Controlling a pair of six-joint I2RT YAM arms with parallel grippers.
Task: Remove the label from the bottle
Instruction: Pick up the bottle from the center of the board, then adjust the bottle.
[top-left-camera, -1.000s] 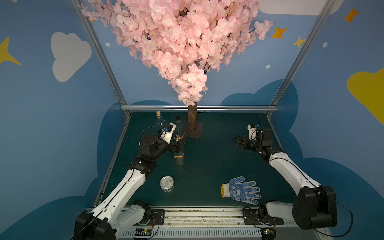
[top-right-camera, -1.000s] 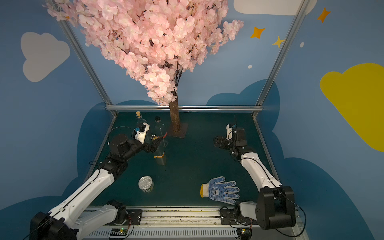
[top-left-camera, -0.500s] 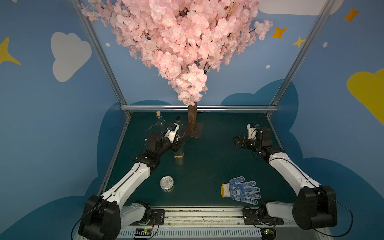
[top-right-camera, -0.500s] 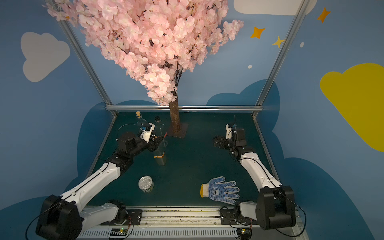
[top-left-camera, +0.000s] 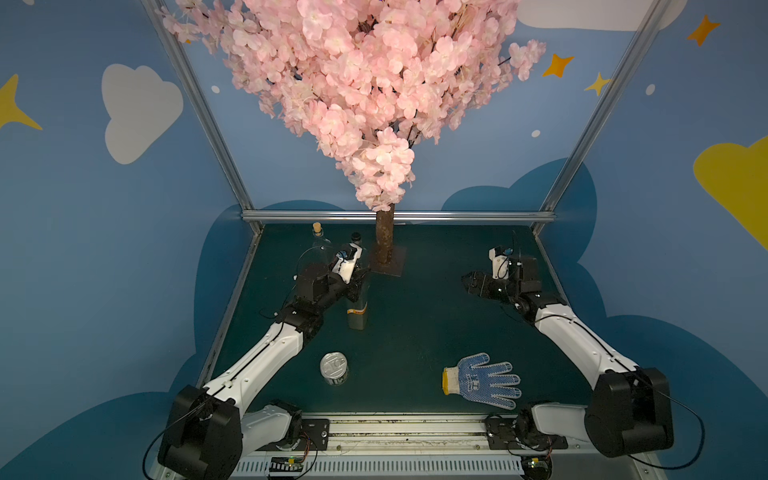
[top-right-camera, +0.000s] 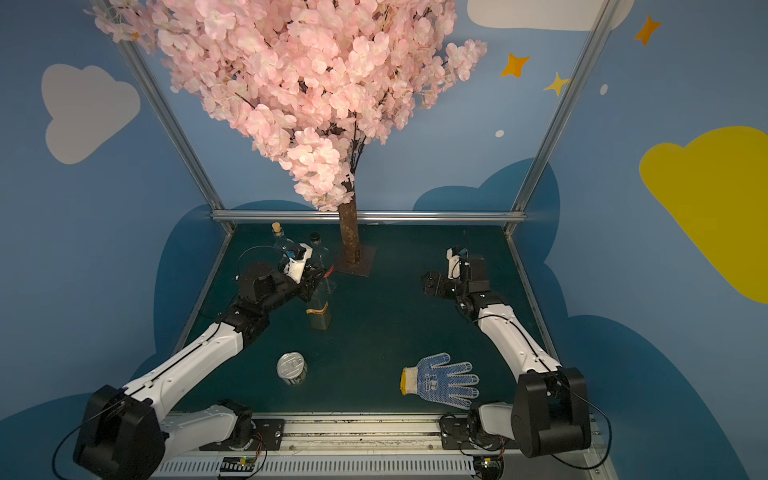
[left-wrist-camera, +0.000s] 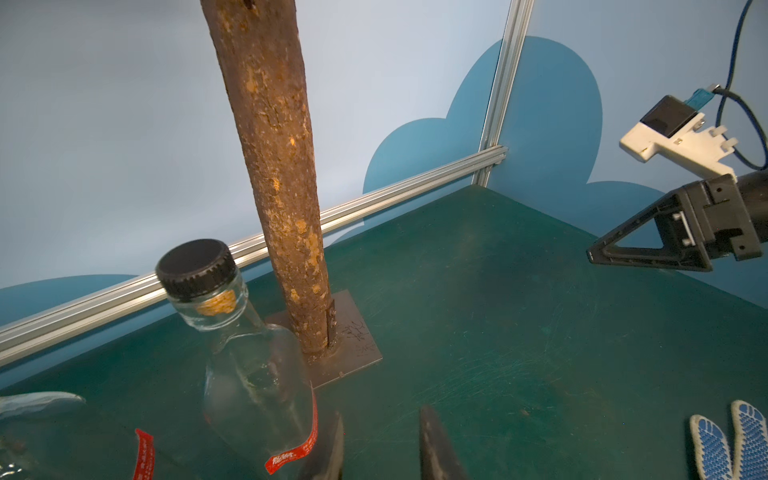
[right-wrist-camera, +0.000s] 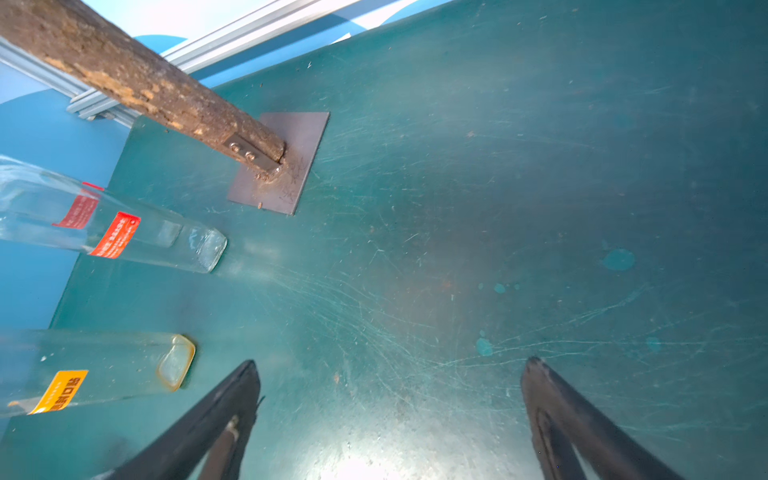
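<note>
A clear square bottle (top-left-camera: 357, 319) with a yellow label (top-left-camera: 357, 310) stands left of centre on the green table; the right wrist view shows the bottle (right-wrist-camera: 104, 370) and its label (right-wrist-camera: 58, 390). My left gripper (top-left-camera: 357, 286) is shut on this bottle's upper part, which the gripper hides. In the left wrist view the left gripper (left-wrist-camera: 382, 444) shows a narrow gap, with only table between the tips. Beside it stands a black-capped bottle (left-wrist-camera: 257, 374) whose red label (left-wrist-camera: 291, 457) is partly peeled. My right gripper (top-left-camera: 467, 284) hovers open at the right, its jaws wide apart with nothing between them (right-wrist-camera: 391, 363).
A cork-stoppered bottle (top-left-camera: 318, 230) stands at the back left. The tree trunk (top-left-camera: 384, 241) rises from a metal base plate (top-left-camera: 392, 266) close behind the bottles. A tin can (top-left-camera: 333, 368) and a blue-dotted glove (top-left-camera: 482, 380) lie toward the front.
My left gripper has reached forward onto the top of the yellow-labelled bottle and closed its jaws there. The right arm has moved slightly to the left.
</note>
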